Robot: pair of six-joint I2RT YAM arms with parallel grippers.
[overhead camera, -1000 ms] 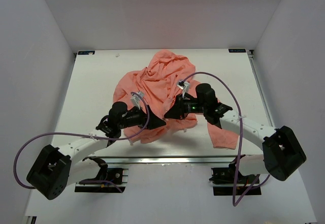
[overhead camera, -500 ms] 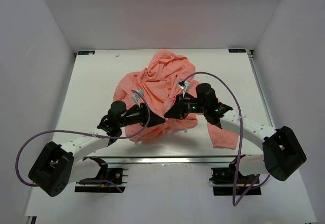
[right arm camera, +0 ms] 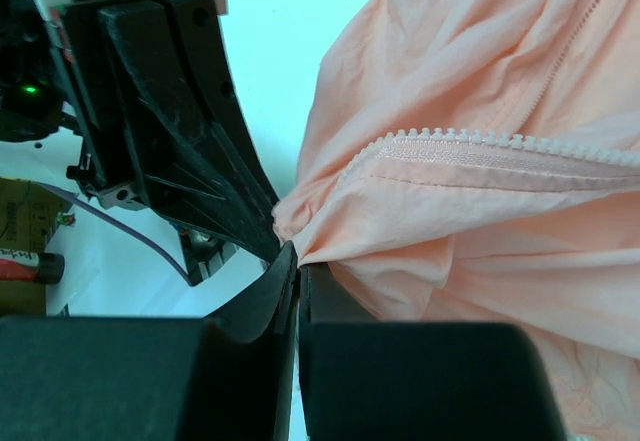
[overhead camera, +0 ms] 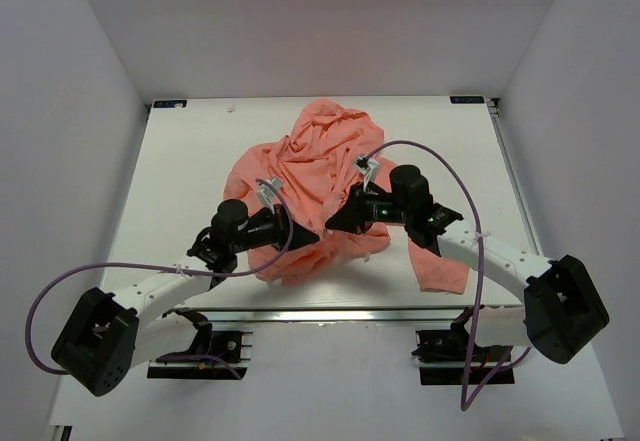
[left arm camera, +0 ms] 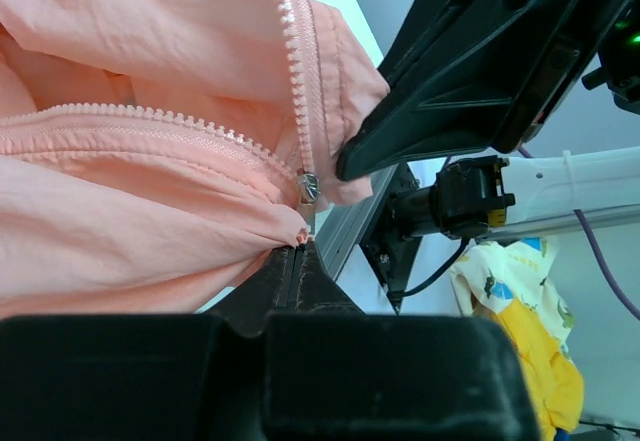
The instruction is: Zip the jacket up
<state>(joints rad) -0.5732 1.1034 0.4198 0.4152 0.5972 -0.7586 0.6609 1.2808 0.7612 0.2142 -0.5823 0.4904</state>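
The left claw has shut over the last second, and we see the salmon jacket (overhead camera: 320, 156) heaped mid-table (overhead camera: 180, 161), spreading toward 12 o'clock, its hem now bunched between the arms. The left claw (overhead camera: 312, 233) and right claw (overhead camera: 335, 223), each pinched shut on a front edge of the jacket, nearly touch, so we judge the zipper halves almost ready to join. Only the wrist views reveal the zipper teeth (right arm camera: 480, 141) and the metal slider (left arm camera: 308, 189), just at 12 o'clock from the left claw's tips.

Arms angled inward, left hand (overhead camera: 311, 236) and right hand (overhead camera: 331, 227) tips close together, each clamped on the jacket (overhead camera: 318, 153).
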